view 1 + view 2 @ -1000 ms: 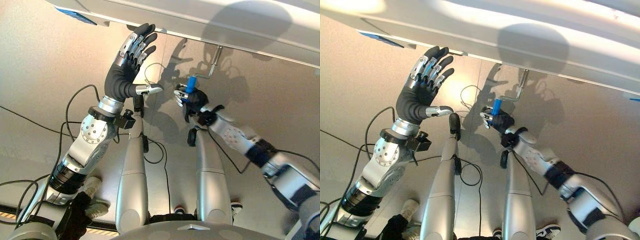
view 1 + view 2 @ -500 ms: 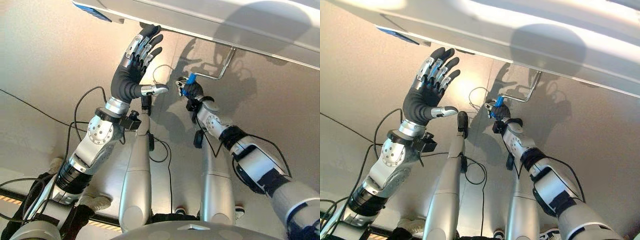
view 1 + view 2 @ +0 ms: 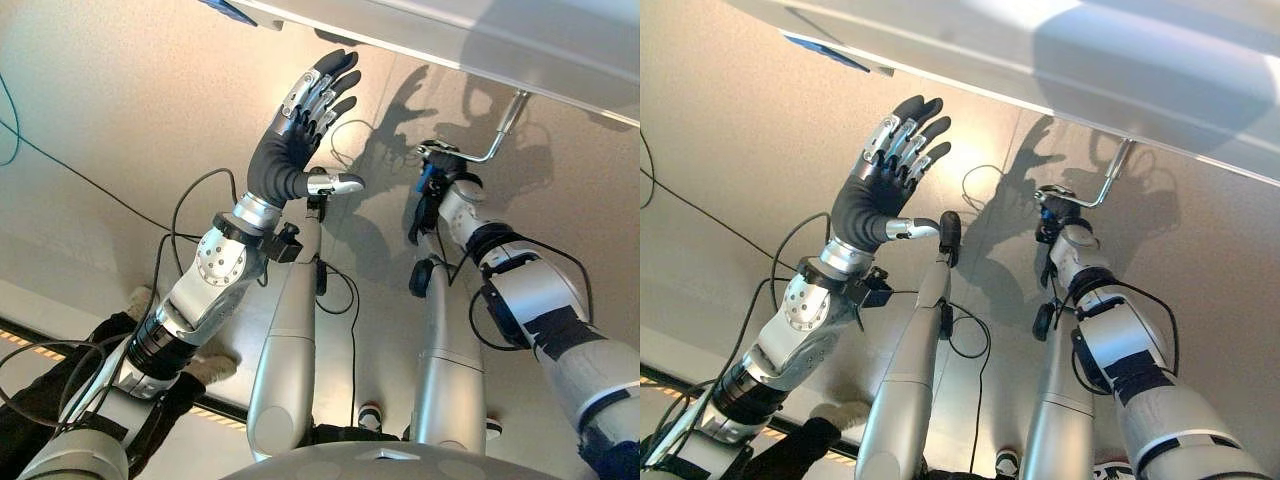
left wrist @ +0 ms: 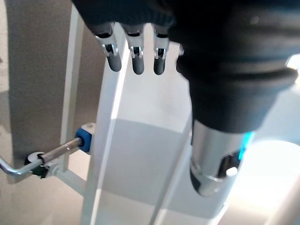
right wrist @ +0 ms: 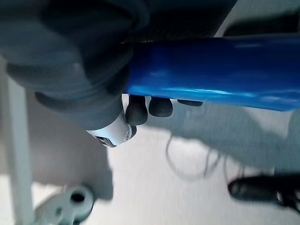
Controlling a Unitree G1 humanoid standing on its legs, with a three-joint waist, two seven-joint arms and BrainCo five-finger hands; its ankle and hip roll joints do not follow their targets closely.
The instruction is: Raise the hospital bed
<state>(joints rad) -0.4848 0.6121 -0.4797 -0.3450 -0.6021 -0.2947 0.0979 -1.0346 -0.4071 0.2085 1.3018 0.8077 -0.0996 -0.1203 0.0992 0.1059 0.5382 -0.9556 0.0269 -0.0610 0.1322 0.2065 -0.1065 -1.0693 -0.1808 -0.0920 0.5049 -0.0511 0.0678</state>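
blue crank handle (image 5: 211, 70) inside right hand (image 5: 84, 61) fingers (image 5: 160, 107)

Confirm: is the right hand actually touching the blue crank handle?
Touching. In the right wrist view the right hand has its fingers curled round the blue crank handle.

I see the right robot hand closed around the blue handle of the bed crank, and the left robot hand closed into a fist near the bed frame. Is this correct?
Not quite. The left robot hand is open, fingers spread and straight, as the left eye view shows. The rest holds: the right robot hand is closed around the blue handle of the crank, below the bed frame.
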